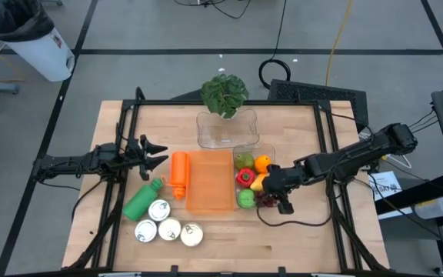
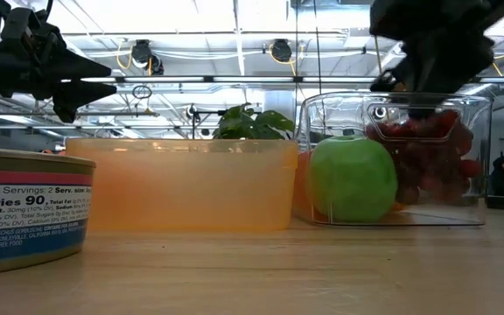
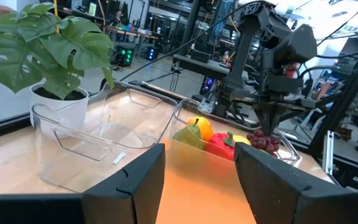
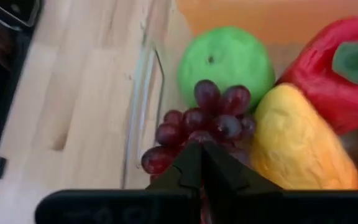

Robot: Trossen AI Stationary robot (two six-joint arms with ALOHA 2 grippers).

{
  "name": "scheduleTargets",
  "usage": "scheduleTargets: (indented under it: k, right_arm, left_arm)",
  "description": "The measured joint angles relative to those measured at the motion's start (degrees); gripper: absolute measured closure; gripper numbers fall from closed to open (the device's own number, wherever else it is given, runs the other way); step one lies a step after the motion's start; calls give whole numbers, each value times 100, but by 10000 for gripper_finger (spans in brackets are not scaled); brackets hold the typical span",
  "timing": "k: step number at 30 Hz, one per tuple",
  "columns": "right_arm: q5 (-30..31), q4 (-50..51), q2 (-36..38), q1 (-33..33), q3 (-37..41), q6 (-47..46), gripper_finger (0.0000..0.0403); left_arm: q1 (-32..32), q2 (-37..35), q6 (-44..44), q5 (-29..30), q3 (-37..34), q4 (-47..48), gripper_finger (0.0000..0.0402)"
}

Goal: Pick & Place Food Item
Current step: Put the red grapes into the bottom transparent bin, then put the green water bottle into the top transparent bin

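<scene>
A bunch of dark red grapes (image 4: 201,121) lies at the near right corner of a clear bin (image 1: 271,154), beside a green apple (image 4: 225,59), a yellow fruit (image 4: 297,146) and a red pepper (image 4: 328,56). My right gripper (image 4: 201,152) slants down into that corner, shut, its tips at the bunch. An orange bin (image 1: 210,181) stands directly left of the clear one. My left gripper (image 1: 160,154) hovers open and level at the table's left, touching nothing. My right gripper has its two fingertips (image 4: 188,165) closed together at the near end of the grape bunch (image 4: 191,134), coming from above and slanting down from the table's right. The fingers themselves hide what lies between them. The bunch rests in the bin against the yellow fruit.
An empty clear bin (image 1: 227,129) and a potted plant (image 1: 224,94) stand at the far middle. An orange bottle (image 1: 178,173), a green bottle (image 1: 143,200) and four cans (image 1: 168,223) lie at the near left. Bare wood shows at the near right.
</scene>
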State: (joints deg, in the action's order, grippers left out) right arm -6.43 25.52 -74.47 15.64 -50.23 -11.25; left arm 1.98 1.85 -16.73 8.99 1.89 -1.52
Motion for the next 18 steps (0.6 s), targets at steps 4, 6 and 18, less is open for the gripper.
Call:
scheduleTargets:
  k: [4, 6, 18]
  right_arm:
    - [-135, -47, -296, -4, 119, -1, 400]
    - [-130, -91, -462, -18, 139, -2, 402]
    - [-111, -133, 169, -17, 10, -8, 401]
  left_arm:
    - [-2, -1, 0, 0, 0, 0, 200]
    - [-1, 0, 0, 0, 0, 0, 205]
    - [0, 1, 0, 0, 0, 0, 232]
